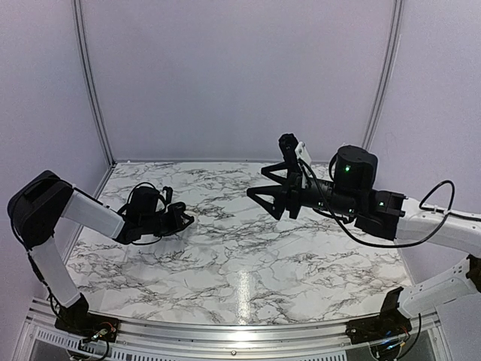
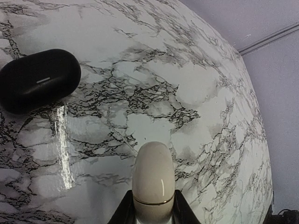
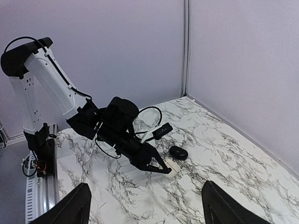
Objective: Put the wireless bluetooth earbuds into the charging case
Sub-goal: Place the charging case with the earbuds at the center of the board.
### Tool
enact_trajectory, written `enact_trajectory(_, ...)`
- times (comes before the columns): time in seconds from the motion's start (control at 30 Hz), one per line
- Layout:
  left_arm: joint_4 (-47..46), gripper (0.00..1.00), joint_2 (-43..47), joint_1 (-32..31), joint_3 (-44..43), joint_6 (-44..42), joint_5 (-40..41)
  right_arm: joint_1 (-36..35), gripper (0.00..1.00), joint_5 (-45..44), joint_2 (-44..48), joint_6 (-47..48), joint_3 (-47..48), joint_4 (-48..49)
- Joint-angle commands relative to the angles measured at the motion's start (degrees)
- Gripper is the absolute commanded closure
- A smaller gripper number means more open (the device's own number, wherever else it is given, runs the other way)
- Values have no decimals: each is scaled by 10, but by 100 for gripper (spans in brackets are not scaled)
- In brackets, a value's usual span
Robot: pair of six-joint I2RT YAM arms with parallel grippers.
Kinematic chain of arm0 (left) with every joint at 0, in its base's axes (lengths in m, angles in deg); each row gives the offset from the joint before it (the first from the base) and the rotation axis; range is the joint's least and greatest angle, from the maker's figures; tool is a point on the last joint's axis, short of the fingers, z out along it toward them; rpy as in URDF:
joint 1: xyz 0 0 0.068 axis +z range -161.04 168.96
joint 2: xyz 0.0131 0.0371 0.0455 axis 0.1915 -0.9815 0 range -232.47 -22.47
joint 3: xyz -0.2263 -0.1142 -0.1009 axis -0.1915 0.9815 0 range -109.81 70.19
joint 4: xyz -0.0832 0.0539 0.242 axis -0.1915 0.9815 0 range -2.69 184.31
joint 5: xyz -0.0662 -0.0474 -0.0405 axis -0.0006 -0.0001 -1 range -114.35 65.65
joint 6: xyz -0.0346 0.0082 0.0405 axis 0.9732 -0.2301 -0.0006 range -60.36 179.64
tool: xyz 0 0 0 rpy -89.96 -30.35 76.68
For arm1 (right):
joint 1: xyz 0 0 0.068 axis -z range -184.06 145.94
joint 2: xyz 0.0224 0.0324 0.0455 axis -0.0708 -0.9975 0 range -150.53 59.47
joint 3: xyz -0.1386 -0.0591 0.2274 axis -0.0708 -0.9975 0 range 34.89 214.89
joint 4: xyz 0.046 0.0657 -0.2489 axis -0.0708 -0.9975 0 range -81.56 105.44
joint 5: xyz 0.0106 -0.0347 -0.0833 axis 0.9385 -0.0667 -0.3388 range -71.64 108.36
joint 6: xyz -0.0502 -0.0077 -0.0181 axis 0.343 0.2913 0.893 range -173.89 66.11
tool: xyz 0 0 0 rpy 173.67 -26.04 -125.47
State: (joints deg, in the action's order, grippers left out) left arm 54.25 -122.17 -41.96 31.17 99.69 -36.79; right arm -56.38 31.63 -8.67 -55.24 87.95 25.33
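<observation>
On the left of the marble table point(image 1: 240, 263), seen from above, the left gripper point(image 1: 184, 220) sits low at the surface, while the right gripper point(image 1: 263, 184) hangs high over the middle with its jaws spread and nothing between them. The left wrist view shows the charging case point(image 2: 153, 179), white, glossy and closed, pinched at its near end between the black fingers point(image 2: 184, 210). A black oval pod point(image 2: 39, 79) lies apart to the far left. No loose earbuds show. From the right wrist, its own fingers point(image 3: 74, 207) stand wide, and the case rests on the table at the left gripper's tips, just beside the pod. The case looks light, stiff and slippery, likely to squirt from a pinch on its curves. It is best held across the flatter sides below the seam, leaving the lid free.
</observation>
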Motion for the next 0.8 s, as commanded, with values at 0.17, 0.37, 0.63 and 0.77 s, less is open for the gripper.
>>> enact_trajectory(0.17, 20, 81, -49, 21, -22, 29, -10, 3, 18, -13, 20, -7, -5, 10)
enact_trajectory(0.37, 55, 56, -45, 33, -24, 37, 0, 3, 18, -13, 17, -2, -1, 6)
enact_trajectory(0.63, 107, 22, 6, 50, -3, 28, 15, 3, 13, -20, 15, 0, 2, 2)
enact_trajectory(0.77, 149, 1, 59, 54, 7, 10, 26, 21, 10, -16, 9, -20, 1, -1)
